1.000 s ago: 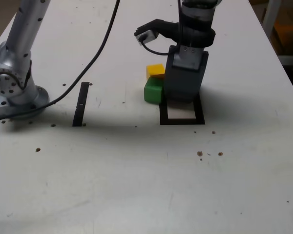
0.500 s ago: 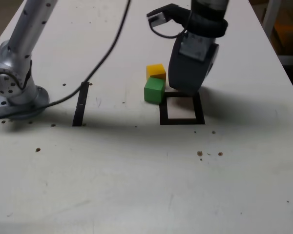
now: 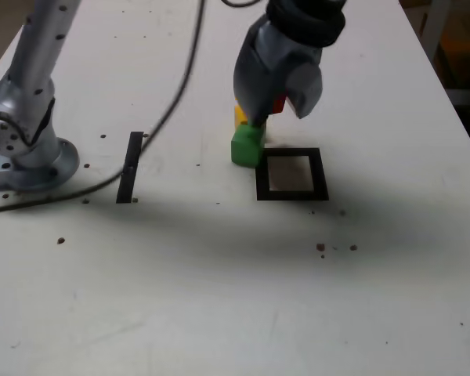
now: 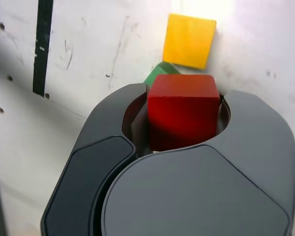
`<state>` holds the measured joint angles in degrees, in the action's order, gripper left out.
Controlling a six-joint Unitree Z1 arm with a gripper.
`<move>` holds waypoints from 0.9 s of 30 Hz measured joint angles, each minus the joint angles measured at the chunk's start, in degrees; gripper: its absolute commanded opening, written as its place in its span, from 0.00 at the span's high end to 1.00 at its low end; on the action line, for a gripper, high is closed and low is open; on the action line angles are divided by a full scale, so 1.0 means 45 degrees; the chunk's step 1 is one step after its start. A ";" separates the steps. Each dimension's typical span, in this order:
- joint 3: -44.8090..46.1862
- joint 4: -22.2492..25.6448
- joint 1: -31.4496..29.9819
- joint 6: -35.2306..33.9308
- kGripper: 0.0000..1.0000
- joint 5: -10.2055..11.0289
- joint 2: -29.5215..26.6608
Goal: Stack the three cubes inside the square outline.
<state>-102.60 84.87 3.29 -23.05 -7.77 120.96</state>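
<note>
Red cube (image 4: pixel 183 113): clasped between the 2 fingers of the gripper (image 4: pixel 184 110); in the exterior view it now shows at the edge of the jaws, where 0.5 s ago it is hidden.
Gripper: closed to about the cube's width, tilted; it has swung off the outline since 0.5 s ago, towards the exterior view's left.
Green cube (image 3: pixel 247 147): on the counter (image 3: pixel 180 282), just below the gripper in the exterior view, partly hidden behind the red cube in the wrist view.
Yellow cube (image 4: pixel 189 41): near the gripper, partly hidden by it in the exterior view; unmoved.
Square outline (image 3: pixel 263 184): now fully uncovered, below the gripper towards the exterior view's right, with 0 cubes inside.
Meaning for the task: 0 of 3 cubes are stacked; the red one probably needs bringing back over the outline and levelling before release.
Risk: a low pass could knock the green or yellow cube.
</note>
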 measured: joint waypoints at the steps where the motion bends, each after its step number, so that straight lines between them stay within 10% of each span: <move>1: 0.0163 -0.0121 -0.0122 0.0649 0.75 -0.0101 -0.0120; 6: 0.0339 -0.0535 -0.0877 0.2668 0.75 -0.0316 -0.0160; 27: -0.0274 -0.1685 -0.1905 0.2565 0.75 -0.0508 0.1162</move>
<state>-103.83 77.29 -5.28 -11.50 -10.05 126.19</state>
